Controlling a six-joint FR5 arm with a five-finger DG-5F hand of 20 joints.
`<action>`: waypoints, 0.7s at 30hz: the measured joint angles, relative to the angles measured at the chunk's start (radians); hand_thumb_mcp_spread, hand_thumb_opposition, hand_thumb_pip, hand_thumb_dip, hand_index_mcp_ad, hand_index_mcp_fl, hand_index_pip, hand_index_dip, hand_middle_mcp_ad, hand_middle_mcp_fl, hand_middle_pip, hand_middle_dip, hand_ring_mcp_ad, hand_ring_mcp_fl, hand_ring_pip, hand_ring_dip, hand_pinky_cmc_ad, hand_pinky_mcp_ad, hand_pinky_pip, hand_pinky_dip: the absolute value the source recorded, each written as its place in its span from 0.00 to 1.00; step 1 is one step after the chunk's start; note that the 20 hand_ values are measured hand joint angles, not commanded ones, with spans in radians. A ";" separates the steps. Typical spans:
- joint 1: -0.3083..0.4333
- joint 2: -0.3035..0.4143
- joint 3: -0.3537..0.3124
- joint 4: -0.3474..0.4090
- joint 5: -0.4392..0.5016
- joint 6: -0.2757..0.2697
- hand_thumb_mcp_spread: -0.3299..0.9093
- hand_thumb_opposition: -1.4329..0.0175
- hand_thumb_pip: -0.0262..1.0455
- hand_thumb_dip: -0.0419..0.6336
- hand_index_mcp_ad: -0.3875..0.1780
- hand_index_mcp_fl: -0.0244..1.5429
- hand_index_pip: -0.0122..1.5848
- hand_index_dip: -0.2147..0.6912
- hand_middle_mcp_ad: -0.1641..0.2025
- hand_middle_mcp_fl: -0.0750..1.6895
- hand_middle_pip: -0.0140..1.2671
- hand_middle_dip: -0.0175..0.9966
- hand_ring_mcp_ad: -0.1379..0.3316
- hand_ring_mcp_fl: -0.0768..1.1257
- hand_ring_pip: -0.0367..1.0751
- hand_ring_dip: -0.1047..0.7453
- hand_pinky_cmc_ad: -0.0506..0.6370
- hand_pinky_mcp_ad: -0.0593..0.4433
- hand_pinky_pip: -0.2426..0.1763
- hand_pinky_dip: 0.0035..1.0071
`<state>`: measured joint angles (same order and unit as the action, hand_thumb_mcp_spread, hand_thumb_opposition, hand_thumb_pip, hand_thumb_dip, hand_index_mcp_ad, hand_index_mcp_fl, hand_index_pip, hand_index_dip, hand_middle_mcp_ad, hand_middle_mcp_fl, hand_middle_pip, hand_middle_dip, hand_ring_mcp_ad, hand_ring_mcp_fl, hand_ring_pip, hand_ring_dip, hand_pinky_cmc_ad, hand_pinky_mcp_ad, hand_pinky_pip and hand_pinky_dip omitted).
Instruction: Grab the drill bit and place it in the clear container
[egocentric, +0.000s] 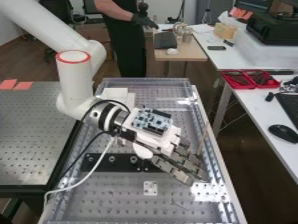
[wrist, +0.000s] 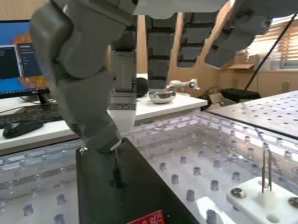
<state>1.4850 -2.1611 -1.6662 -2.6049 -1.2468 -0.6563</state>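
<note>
Hand (egocentric: 178, 166) partly hides black plate (wrist: 106, 200).

No text, number or brand can be read with certainty. The one clear trace of print is a red label (wrist: 148, 218) on the flat face of the black plate (wrist: 100, 187), in the wrist view. It bears pale characters in a row, but they are small and partly cut off by the picture's edge, so what they say cannot be told.
</note>
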 joint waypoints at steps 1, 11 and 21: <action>0.000 -0.001 0.001 -0.001 -0.001 0.001 0.73 0.38 0.54 0.49 0.48 0.24 0.84 0.66 0.53 0.23 0.11 0.27 0.43 0.12 0.13 0.18 0.55 0.34 0.52 0.15; -0.004 -0.005 0.009 -0.001 -0.002 0.004 0.76 0.36 0.54 0.49 0.44 0.30 0.88 0.66 0.53 0.23 0.11 0.27 0.43 0.12 0.13 0.18 0.56 0.35 0.52 0.15; -0.006 -0.003 0.014 -0.006 -0.004 0.005 0.75 0.35 0.54 0.49 0.44 0.24 0.83 0.66 0.53 0.23 0.11 0.27 0.43 0.13 0.13 0.18 0.58 0.35 0.52 0.15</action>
<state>1.4793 -2.1636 -1.6524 -2.6111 -1.2509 -0.6510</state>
